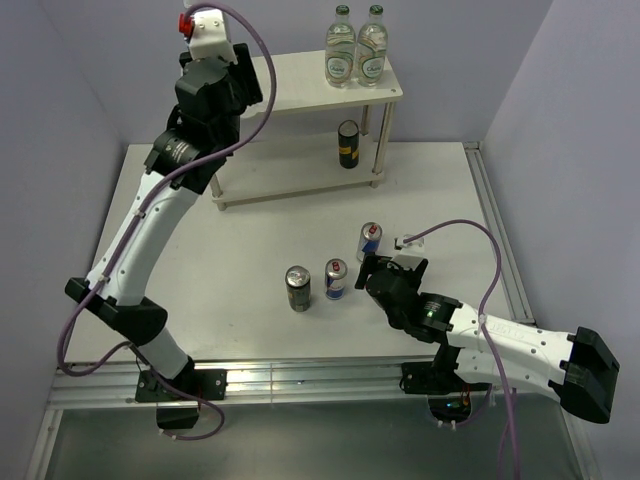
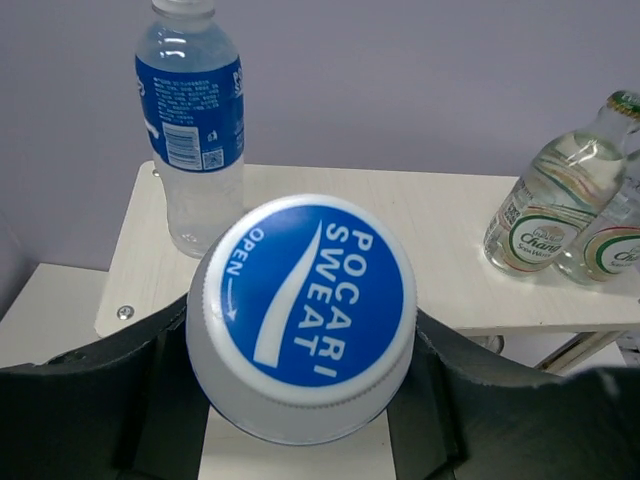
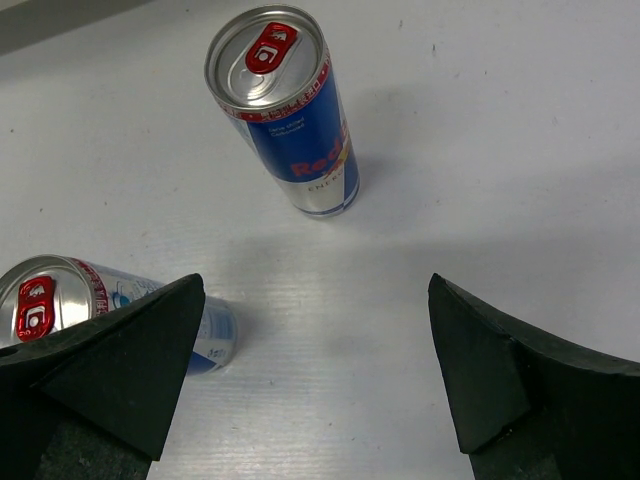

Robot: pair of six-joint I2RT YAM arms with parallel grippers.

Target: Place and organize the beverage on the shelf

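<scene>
Held bottle (image 2: 300,310) mostly hidden, apparently.

1. The left pincer (image 2: 300,400), clamped around a capped water bottle (image 2: 300,310), is at the near edge of the shelf's top board (image 2: 440,230).
2. Ahead and to its left, a second water bottle (image 2: 192,130) stands on that board.
3. Far to its right stand two green-capped bottles (image 2: 545,205). The board between them and the second water bottle is bare.
4. The right pincer (image 3: 315,370) is spread wide over bare table (image 3: 500,150).
5. Ahead of it stands a blue-and-silver can (image 3: 290,110). Another can (image 3: 60,300) stands just beside its left finger.
</scene>
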